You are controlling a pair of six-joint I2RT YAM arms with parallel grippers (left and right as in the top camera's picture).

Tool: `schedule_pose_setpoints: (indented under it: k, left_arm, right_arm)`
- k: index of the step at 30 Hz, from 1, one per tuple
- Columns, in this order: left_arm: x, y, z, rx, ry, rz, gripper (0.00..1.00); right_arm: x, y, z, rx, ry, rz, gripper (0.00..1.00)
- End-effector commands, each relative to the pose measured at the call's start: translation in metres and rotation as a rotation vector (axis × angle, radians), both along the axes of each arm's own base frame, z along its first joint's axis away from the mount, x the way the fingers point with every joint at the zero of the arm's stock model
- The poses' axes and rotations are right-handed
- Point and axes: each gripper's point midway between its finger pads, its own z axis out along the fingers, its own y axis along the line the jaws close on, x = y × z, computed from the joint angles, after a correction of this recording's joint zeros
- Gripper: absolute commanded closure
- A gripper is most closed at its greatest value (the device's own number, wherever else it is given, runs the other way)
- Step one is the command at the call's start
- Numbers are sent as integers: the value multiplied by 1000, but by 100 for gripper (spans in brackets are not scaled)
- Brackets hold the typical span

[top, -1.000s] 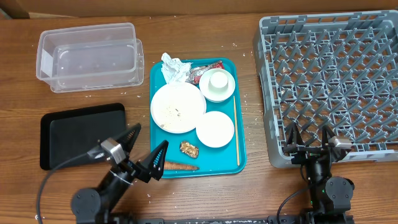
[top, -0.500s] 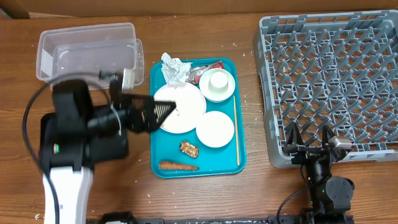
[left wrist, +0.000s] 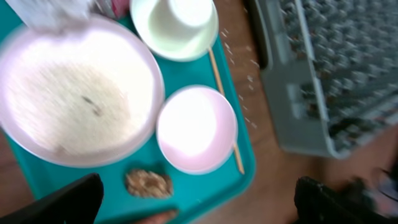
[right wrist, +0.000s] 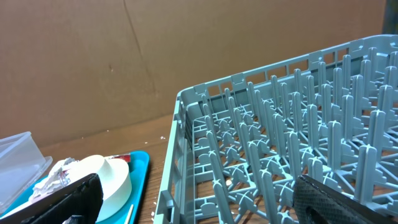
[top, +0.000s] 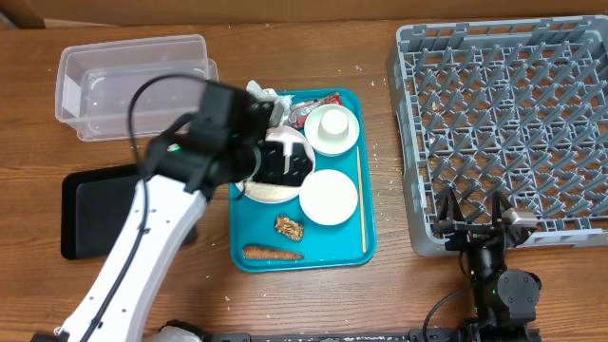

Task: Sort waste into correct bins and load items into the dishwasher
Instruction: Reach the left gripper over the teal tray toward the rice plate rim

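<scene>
Nothing is sorted yet: the napkin (top: 266, 101), wrapper (top: 315, 104), brown lump (top: 289, 227) and carrot (top: 273, 254) lie on the teal tray (top: 365, 242) with the plate (left wrist: 74, 93), bowl (left wrist: 196, 127) and cup (left wrist: 177, 22), while the clear tub (top: 133, 90), black tray (top: 95, 204) and rack (top: 513, 95) hold nothing. Since the earlier frames our left tool (top: 288, 163) has swung from the near edge of the bench (top: 304, 43) to hover over the plate, jaws wide and empty. Our right tool (top: 470, 207), also wide and empty, has stayed by the rack's near corner.

You faced a grained wooden table (top: 313, 52), a matt plastic rack (top: 513, 104), a smooth teal tray (top: 334, 242) and a clear plastic tub (top: 95, 95).
</scene>
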Motion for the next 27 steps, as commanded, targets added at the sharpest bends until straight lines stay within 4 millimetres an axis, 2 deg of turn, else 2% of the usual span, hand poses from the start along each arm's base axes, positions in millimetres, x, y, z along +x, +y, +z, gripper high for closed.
schedule_pose_setpoints:
  k: [1,4,7,9,20,23,27]
  left_arm:
    - [38,5,4,192,-139,87,0]
    - [47,-9,-1,181,-161,63,0]
    - [61,-10,-8,204,-184,82,0]
    - [71,-5,-17,213,-161,172,0]
    - [89,-16,-98,278,-7,205,0]
    - [88,-11,-111,312,21,206,0]
    - [86,5,-113,373,31,235,0]
  right_arm:
    - [0,-1,-2,-3,-3,-9,0]
    - [0,-1,-2,-3,-3,-9,0]
    - [0,-1,-2,-3,-3,-9,0]
    - [0,-1,-2,-3,-3,-9,0]
    - [0,-1,-2,-3,-3,-9,0]
    - [0,-1,-2,-3,-3,-9,0]
    - [0,-1,-2,-3,-3,-9,0]
